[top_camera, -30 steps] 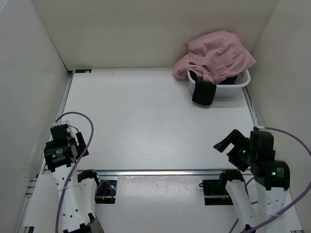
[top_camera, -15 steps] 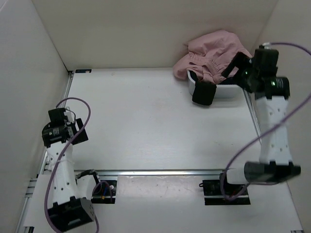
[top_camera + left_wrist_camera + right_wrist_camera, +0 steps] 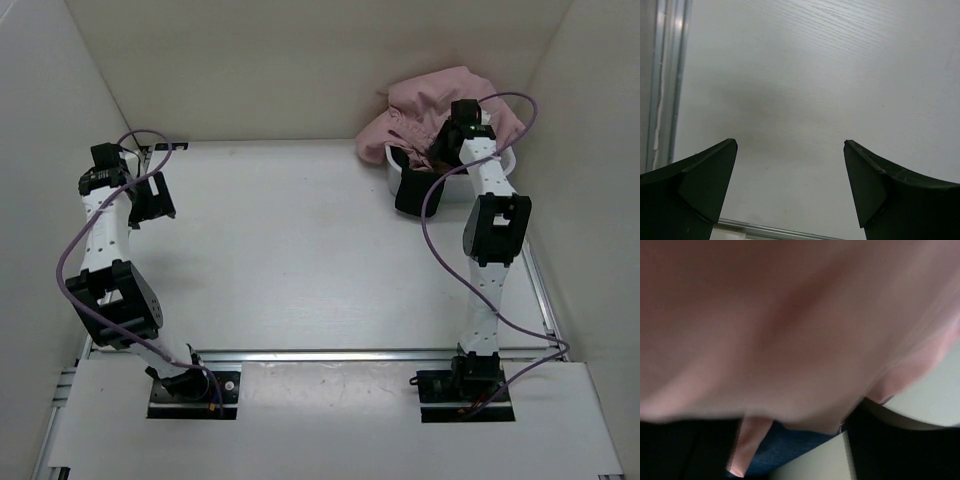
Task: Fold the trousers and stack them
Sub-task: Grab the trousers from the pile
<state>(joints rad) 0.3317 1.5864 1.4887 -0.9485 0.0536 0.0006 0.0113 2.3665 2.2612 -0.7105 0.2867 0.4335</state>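
Observation:
The dusty-pink trousers [image 3: 440,105] lie bunched over a white basket [image 3: 470,190] at the table's far right corner. My right gripper [image 3: 438,158] reaches into the basket and is pressed against the pink fabric. In the right wrist view the blurred trousers [image 3: 790,330] fill most of the frame and hide the fingertips. The two dark fingers [image 3: 900,445] stand wide apart at the bottom, so the gripper [image 3: 795,422] is open. My left gripper [image 3: 155,205] is open and empty above bare table at the far left, as the left wrist view [image 3: 790,145] also shows.
A black cloth piece [image 3: 418,192] hangs over the basket's front wall. A dark navy garment [image 3: 790,450] lies in the basket under the trousers, by the white rim [image 3: 815,467]. Walls enclose the table on three sides. A metal rail [image 3: 665,75] runs along the left edge.
Both arms have stretched out from near their bases. The right gripper swung up to the basket and came down onto the trousers. The left gripper moved to the far left corner.

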